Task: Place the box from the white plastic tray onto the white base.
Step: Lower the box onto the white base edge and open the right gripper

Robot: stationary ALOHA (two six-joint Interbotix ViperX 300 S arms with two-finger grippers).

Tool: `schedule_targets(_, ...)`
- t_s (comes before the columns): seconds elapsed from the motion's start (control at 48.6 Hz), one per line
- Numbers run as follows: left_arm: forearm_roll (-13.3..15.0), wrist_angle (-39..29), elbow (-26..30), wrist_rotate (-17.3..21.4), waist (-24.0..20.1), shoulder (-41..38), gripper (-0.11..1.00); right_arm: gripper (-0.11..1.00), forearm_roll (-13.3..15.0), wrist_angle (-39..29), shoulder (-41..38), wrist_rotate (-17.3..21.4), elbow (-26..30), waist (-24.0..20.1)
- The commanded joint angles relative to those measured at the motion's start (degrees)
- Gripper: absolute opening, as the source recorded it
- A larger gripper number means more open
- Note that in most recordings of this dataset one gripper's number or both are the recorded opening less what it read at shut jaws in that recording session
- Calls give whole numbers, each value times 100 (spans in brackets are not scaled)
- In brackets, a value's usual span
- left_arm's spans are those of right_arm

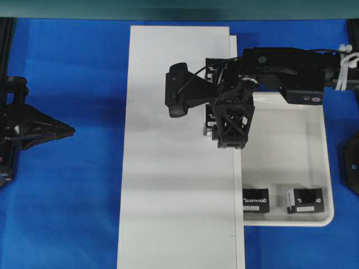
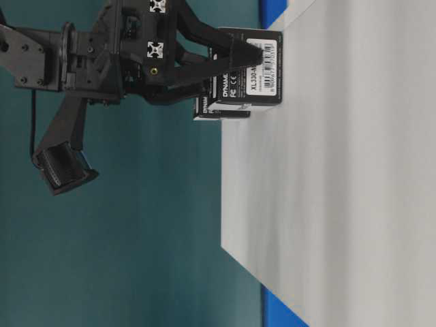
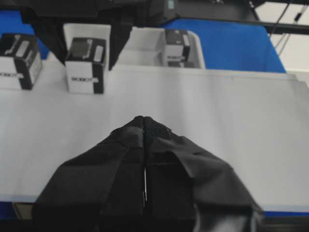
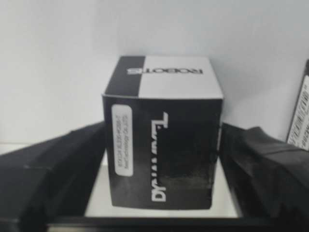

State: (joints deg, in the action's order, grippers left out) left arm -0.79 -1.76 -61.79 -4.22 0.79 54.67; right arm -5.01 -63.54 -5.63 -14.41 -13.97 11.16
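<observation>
Far left, at nine o'clock in the overhead view, the left gripper (image 1: 70,130) sits parked over blue cloth, its jaws pressed together with nothing between them, tip aimed toward three o'clock. Moving right, the white base (image 1: 168,196) runs top to bottom through the middle. Near its right edge, around one o'clock from centre, the right gripper (image 1: 231,140) hangs over the box (image 4: 161,145). From its wrist camera the box stands upright on the base with a finger (image 4: 50,164) on either side and a sliver of gap at each, so the jaws look spread and not pinching. Further right lies the white plastic tray (image 1: 291,140), two more boxes (image 1: 304,200) along its six o'clock rim.
</observation>
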Motion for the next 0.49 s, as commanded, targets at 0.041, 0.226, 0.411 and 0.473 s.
schedule_targets(0.041,-18,-123,158,0,9,-26,-6,95,26,79,-62,-9,26,-62)
schedule_targets(0.226,-18,-264,158,0,9,-26,-6,96,35,158,-62,-9,26,-70)
schedule_targets(0.411,-18,-264,141,-9,0,-44,-6,96,88,158,-35,0,53,-70)
schedule_targets(0.473,-18,-272,141,-9,-9,-53,-6,96,141,202,18,9,70,-88)
